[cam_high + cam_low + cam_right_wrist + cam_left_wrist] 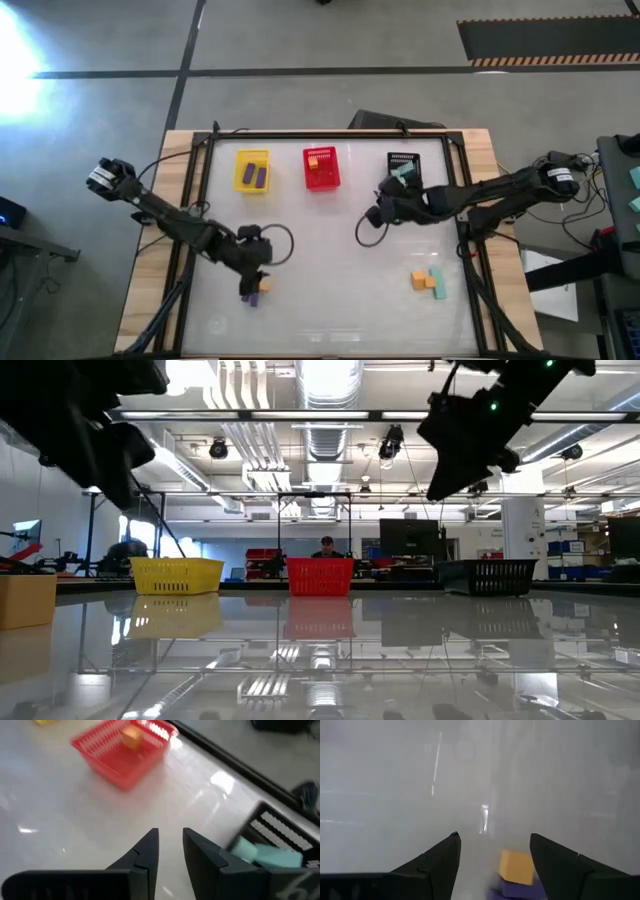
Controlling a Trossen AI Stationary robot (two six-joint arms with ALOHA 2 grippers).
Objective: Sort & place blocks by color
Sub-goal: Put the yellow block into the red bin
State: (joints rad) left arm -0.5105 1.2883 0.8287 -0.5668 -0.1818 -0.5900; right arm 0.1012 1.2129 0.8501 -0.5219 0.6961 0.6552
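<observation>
My left gripper (254, 276) (492, 836) is open near the table's near-left part, above a small orange block (517, 867) (264, 285) and a purple block (519, 890) (252, 297) that lie together on the table. Both show between its fingers, untouched. My right gripper (383, 207) (171, 831) hovers just in front of the black basket (403, 160), empty, its fingers only narrowly apart. Teal blocks (260, 852) lie in the black basket. An orange block (132, 737) lies in the red basket (321, 181). Purple blocks (256, 174) lie in the yellow basket (240, 171).
Orange blocks and a teal block lie together on the table's near-right part. The three baskets stand in a row along the far side (320, 575). A cable loop (368, 232) hangs by the right arm. A person shows far behind the red basket (326, 546).
</observation>
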